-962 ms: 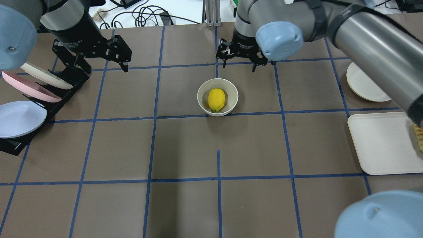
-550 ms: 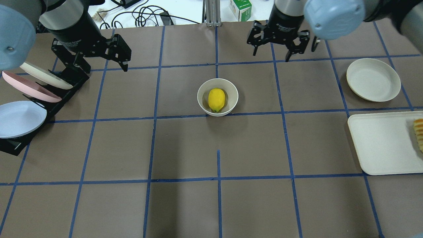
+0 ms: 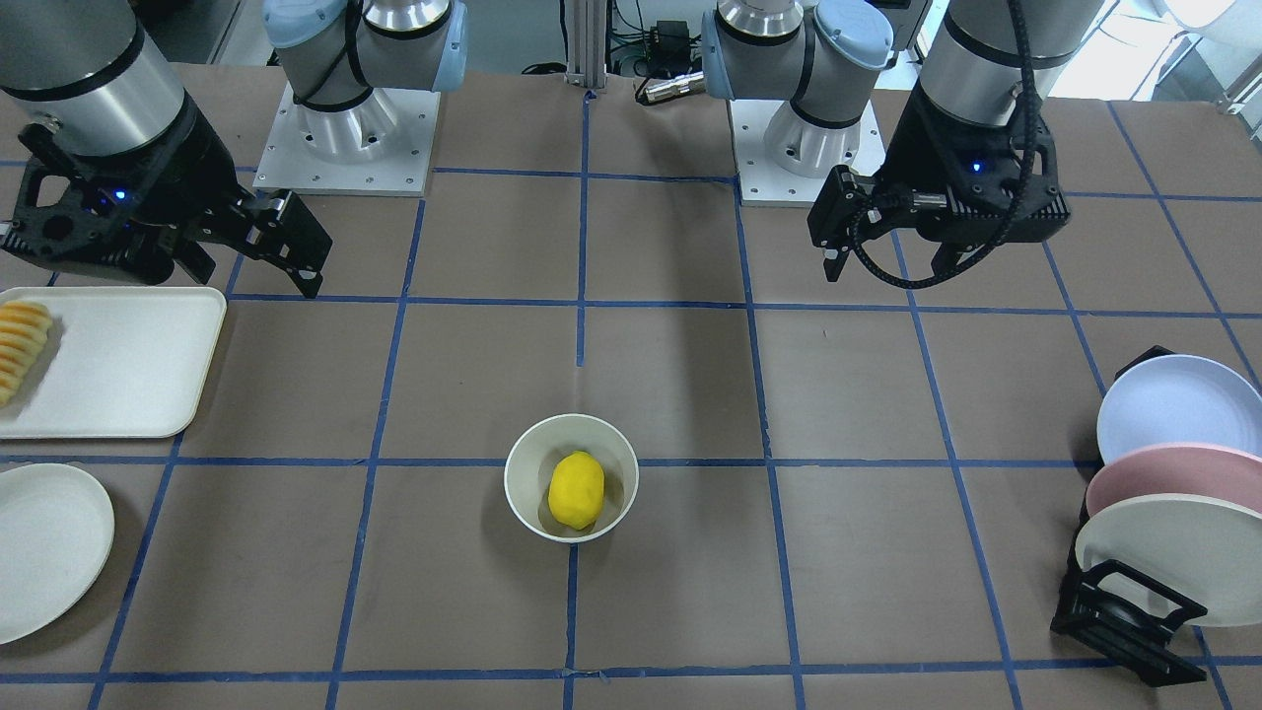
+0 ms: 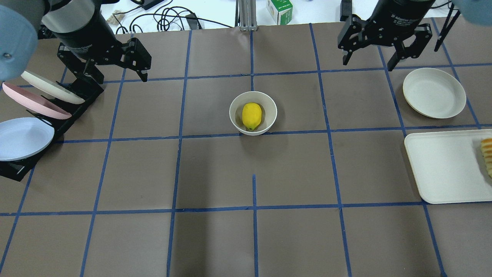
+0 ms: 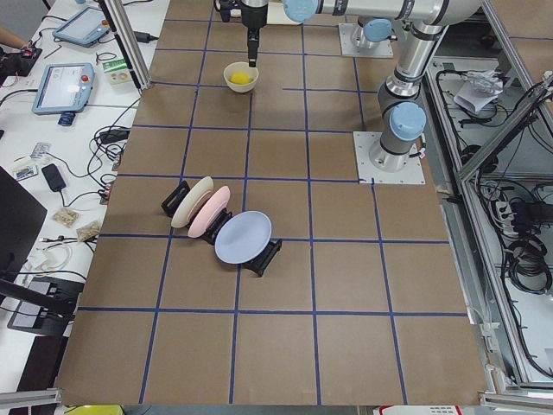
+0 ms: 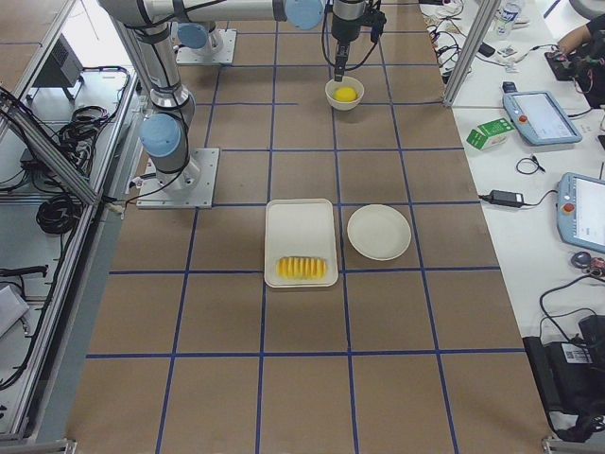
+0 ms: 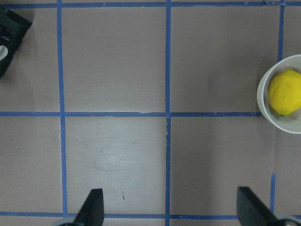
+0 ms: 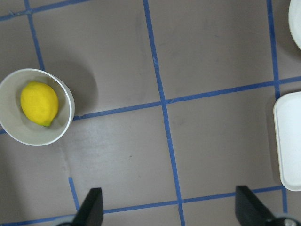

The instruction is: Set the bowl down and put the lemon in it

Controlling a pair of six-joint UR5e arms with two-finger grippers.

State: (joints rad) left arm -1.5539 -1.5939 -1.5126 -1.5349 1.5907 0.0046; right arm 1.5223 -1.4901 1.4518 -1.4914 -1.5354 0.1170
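The cream-white bowl point(image 4: 233, 112) stands upright at the table's middle, with the yellow lemon point(image 4: 251, 115) lying inside it. Both also show in the front view, bowl point(image 3: 523, 463) and lemon point(image 3: 576, 490), at the right edge of the left wrist view point(image 7: 262, 101) and at the left of the right wrist view point(image 8: 14, 134). My left gripper point(image 4: 119, 74) is open and empty, above the table to the bowl's far left, near the dish rack. My right gripper point(image 4: 368, 63) is open and empty, above the table to the bowl's far right.
A black dish rack point(image 4: 82, 94) with cream, pink and pale blue plates stands at the left edge. A flat cream plate point(image 4: 434, 92) and a cream tray point(image 4: 442, 165) with sliced ridged food point(image 4: 487, 156) lie at the right. A green box point(image 4: 279, 5) and cables lie beyond the far edge.
My right gripper has moved away from just behind the bowl, rightward toward the far right corner, still open. The left gripper, bowl and lemon have hardly moved.
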